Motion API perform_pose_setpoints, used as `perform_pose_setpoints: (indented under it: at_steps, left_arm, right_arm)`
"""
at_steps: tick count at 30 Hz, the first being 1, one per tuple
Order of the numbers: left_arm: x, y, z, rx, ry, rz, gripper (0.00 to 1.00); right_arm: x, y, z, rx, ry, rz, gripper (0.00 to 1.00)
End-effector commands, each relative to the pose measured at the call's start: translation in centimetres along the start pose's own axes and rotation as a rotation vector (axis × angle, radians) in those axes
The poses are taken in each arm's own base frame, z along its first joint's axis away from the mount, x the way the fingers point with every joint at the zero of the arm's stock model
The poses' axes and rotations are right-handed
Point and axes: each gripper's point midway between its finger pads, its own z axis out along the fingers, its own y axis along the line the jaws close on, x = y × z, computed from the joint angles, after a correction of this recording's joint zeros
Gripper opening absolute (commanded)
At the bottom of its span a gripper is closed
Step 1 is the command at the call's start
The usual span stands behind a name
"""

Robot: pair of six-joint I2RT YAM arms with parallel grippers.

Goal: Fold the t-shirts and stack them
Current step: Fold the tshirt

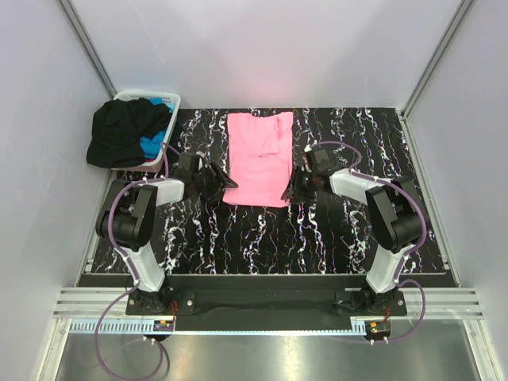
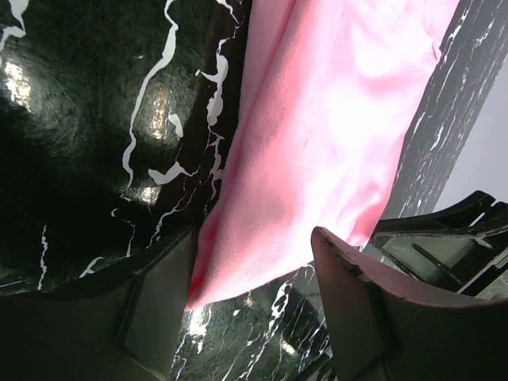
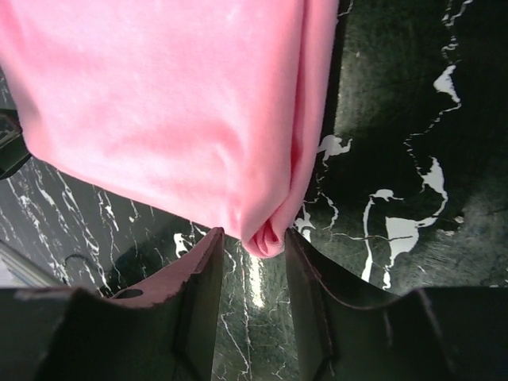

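The pink t-shirt (image 1: 259,157) lies folded lengthwise in a long strip at the table's middle back. My left gripper (image 1: 225,182) is open at its near left corner; in the left wrist view that corner (image 2: 238,262) sits between the spread fingers. My right gripper (image 1: 293,192) is open at its near right corner; in the right wrist view the bunched corner (image 3: 266,230) sits between the fingers, not pinched. The black t-shirt (image 1: 123,131) and the blue t-shirt (image 1: 151,145) lie heaped in the basket at the back left.
The white slotted basket (image 1: 168,101) stands at the table's back left corner, the black shirt spilling over its left rim. Grey walls close the table on three sides. The black marbled tabletop (image 1: 262,238) stretches in front of the pink shirt.
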Motion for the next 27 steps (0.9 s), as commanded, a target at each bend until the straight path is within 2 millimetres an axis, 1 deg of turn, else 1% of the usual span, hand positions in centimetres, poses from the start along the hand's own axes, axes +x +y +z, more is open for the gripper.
perform_pose_setpoints:
  at_steps: [1,2,3,6,11,17,18,20,21,23,24,27]
  left_arm:
    - [1.0,2.2,0.4,-0.079,0.038,-0.031,0.66]
    - [0.8,2.0,0.2,-0.077,0.027,-0.023,0.66]
    - [0.9,2.5,0.0,-0.106,0.028,-0.027,0.66]
    - [1.0,3.0,-0.3,-0.135,0.025,-0.023,0.66]
    - [1.6,3.7,-0.3,-0.159,0.045,-0.036,0.65]
    - [2.1,4.6,-0.6,-0.204,0.058,-0.058,0.63]
    - [2.3,5.2,-0.8,-0.235,0.061,-0.067,0.61]
    - [2.4,5.7,-0.9,-0.265,0.064,-0.076,0.59]
    - [2.9,6.6,-1.3,-0.318,0.074,-0.096,0.57]
    - [3.0,6.9,-1.4,-0.337,0.083,-0.101,0.56]
    - [3.3,7.5,-1.8,-0.375,0.083,-0.112,0.56]
    - [3.4,8.1,-2.4,-0.401,0.072,-0.108,0.54]
  right_arm:
    - [-0.2,1.1,-0.2,-0.063,-0.005,0.006,0.43]
    - [-0.3,1.3,-0.3,-0.071,-0.013,0.003,0.43]
    - [-0.1,1.1,-0.3,-0.066,-0.012,0.009,0.43]
    - [0.1,0.9,-0.1,-0.062,-0.005,0.009,0.42]
    - [0.8,0.3,0.3,-0.047,0.016,0.023,0.4]
    - [0.8,0.0,0.4,-0.032,0.017,0.028,0.37]
    - [0.7,0.0,0.4,-0.031,0.014,0.029,0.36]
    - [0.8,-0.1,0.5,-0.024,0.018,0.029,0.36]
    - [0.7,-0.1,0.5,-0.024,0.016,0.03,0.36]
    - [0.7,-0.1,0.5,-0.021,0.018,0.031,0.35]
    - [0.7,-0.2,0.5,-0.02,0.019,0.034,0.35]
    - [0.9,-0.3,0.7,-0.014,0.024,0.037,0.35]
